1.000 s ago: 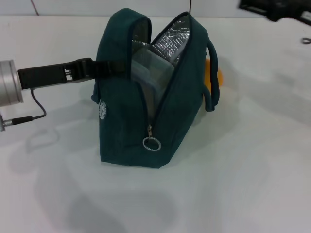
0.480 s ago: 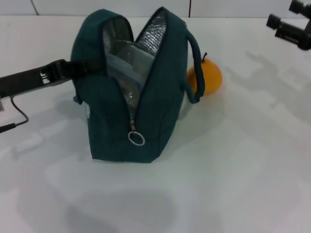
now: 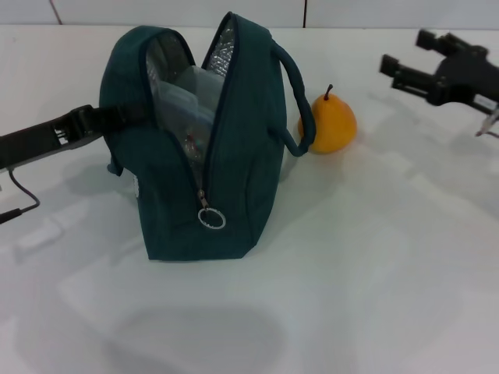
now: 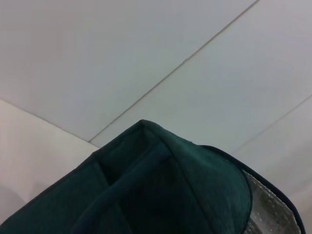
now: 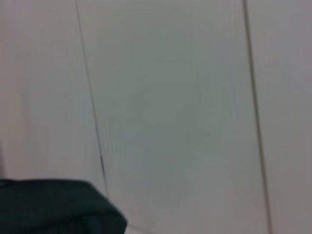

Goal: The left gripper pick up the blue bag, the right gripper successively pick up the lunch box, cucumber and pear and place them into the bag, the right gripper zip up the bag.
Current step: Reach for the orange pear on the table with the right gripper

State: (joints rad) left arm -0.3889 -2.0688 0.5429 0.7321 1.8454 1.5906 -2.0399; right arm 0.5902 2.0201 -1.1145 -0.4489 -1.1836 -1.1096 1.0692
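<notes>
Readable text: none anywhere, honestly.
Dark teal fabric bag (image 3: 187, 148): a round white logo on one side, no label I can read.

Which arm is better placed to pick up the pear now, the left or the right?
Probably the right. The right gripper is open and free on the pear's side, while the left gripper holds the bag by the fabric on its left side.
</notes>
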